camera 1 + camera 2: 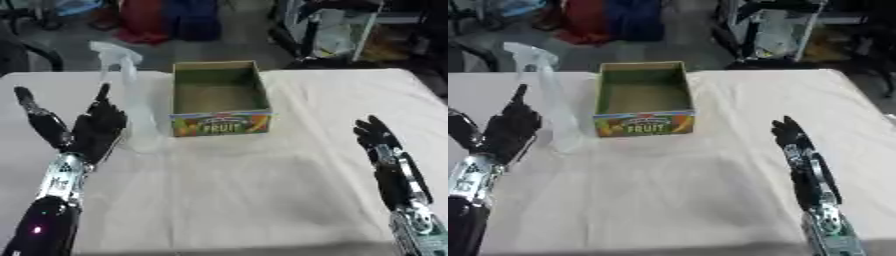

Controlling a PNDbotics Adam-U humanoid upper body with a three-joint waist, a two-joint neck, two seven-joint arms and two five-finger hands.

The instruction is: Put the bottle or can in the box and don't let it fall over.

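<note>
The only writing that can be read is the word "FRUIT" in pale letters on the near face of the cardboard box (218, 95), set within a colourful band of fruit pictures; smaller lettering above it is too blurred to make out. The box stands open-topped toward the far middle of the white-covered surface (262, 190), its inside green-walled with a brownish floor. Just to the left of the box stands a clear spray bottle (131, 100), upright on the surface, with a pale trigger head at its top; no label shows on it. The left hand (94, 127) is raised just left of the bottle, one finger pointing up, the others curled, and holding nothing; whether it touches the bottle's side cannot be told. The right hand (791, 135) is raised above the right side of the surface, well apart from the box, its fingers relaxed and empty. The left eye view shows both the left hand's far finger and its outer digit standing well apart, while the right eye view cuts off part of that hand at the edge. The right eye view shows more of the surface to the right of the right hand.
</note>
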